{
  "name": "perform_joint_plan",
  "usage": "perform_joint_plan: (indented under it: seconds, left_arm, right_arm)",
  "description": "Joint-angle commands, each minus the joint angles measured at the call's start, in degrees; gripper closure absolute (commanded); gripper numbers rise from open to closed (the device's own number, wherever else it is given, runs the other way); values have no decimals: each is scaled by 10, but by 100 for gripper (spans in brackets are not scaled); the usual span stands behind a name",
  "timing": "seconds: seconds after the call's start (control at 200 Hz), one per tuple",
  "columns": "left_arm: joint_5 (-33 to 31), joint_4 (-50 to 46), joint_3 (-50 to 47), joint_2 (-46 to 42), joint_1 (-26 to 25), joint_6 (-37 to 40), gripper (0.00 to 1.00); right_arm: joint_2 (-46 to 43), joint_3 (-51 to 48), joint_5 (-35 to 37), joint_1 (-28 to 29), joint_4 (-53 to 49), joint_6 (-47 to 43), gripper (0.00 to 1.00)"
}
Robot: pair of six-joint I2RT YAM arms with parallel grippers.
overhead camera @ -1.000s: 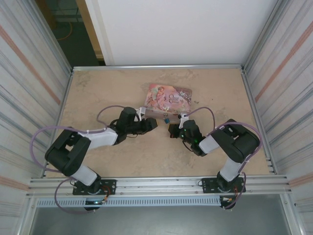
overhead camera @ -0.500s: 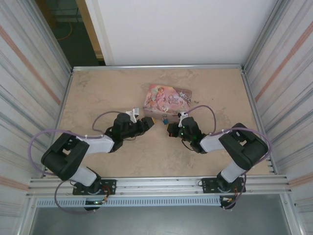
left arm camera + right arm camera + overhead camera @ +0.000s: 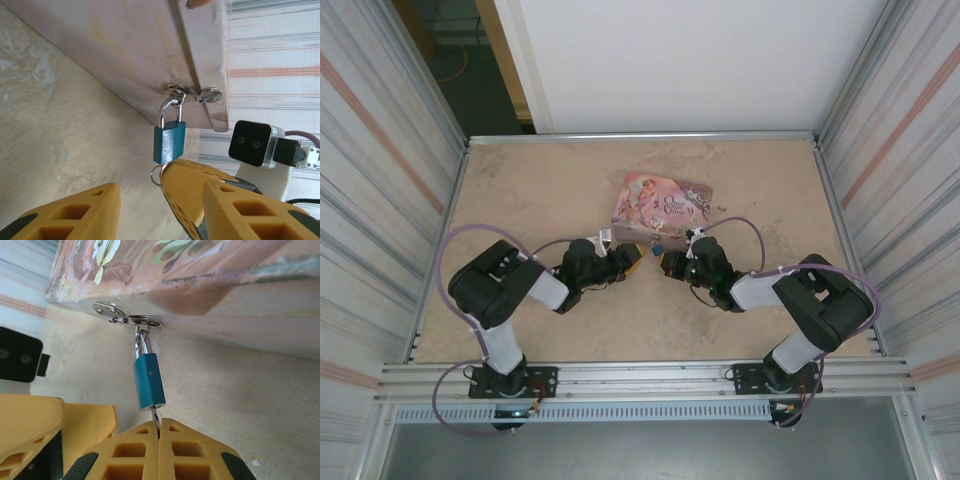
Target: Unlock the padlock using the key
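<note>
One padlock point(image 3: 148, 381) — tiny, likely light, rigid, free to swing; hangs from hasp point(image 3: 127, 318) on near side of tin point(image 3: 200, 270). Holds key point(image 3: 156, 417) in base, pinched between closed fingers of right gripper point(image 3: 159, 432). Left gripper point(image 3: 632, 257) fingers apart — probably best steadies flat body sides.

The padlock point(image 3: 169, 141) has a blue-teal body and a silvery shackle point(image 3: 167, 111), and the key point(image 3: 156, 416) under it is silvery too. The tin point(image 3: 660, 205) is pink, illustrated with figures and white-green flowers. Its hasp point(image 3: 127, 317) is shiny metal. The left hand point(image 3: 628, 258) and right hand point(image 3: 159, 429) have orange-yellow fingers on black bodies. The worktop point(image 3: 540, 180) is mottled beige. The cables point(image 3: 732, 221) are lilac. The side walls point(image 3: 380, 150) are pale grey with salmon stripes.
</note>
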Motion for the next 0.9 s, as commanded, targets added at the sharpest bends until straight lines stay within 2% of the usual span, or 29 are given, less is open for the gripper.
perform_joint_plan:
  seconds: [0.0,0.897]
  left_arm:
    - [11,73,19,23,-4,-37,53]
    - [20,129,84,130,-9,-83,59]
  right_arm:
    - [-11,15,-21,-4,-7,28,100]
    - [-9,21,-33,-8,-11,44,100]
